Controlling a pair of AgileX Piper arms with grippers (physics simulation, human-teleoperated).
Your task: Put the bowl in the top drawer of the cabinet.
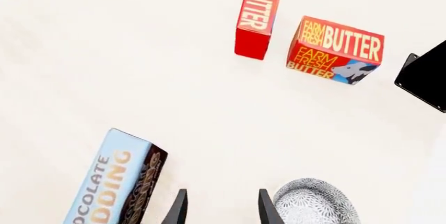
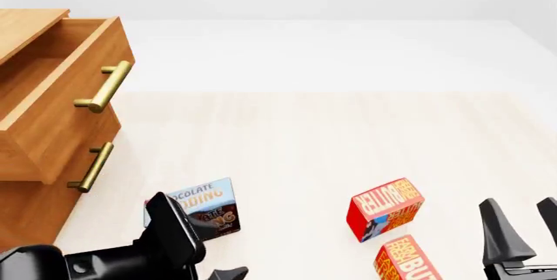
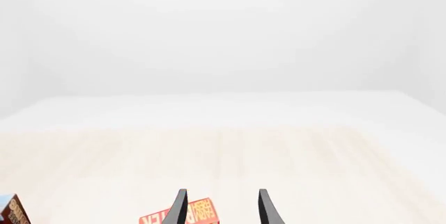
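1. The left gripper (image 1: 221,208) shows two thin black wedge fingers spread apart with only bare table between them: released, grasping nothing.
2. The bowl (image 1: 317,203), round, white-grey and finely speckled, sits just beside one of those fingers, seemingly not touching it. Only the left wrist view shows it; in the front view the left arm's black bulk covers that spot.
3. On the fingers' other side from the bowl lies a blue-and-brown chocolate pudding box (image 1: 118,182), a flat-sided carton.
4. Farther from the bowl stand two red butter boxes (image 1: 336,50), glossy printed cartons, near each other.
5. The right gripper (image 3: 221,208) is likewise parted and empty, raised, looking out over the table.
6. The table (image 2: 296,143) is pale, faintly grained wood; behind it the room is plain white.
7. The cabinet (image 2: 35,208), light brown grained wood, stands well apart from the bowl; its top drawer (image 2: 52,91) is pulled open, brass bar handle on its front.
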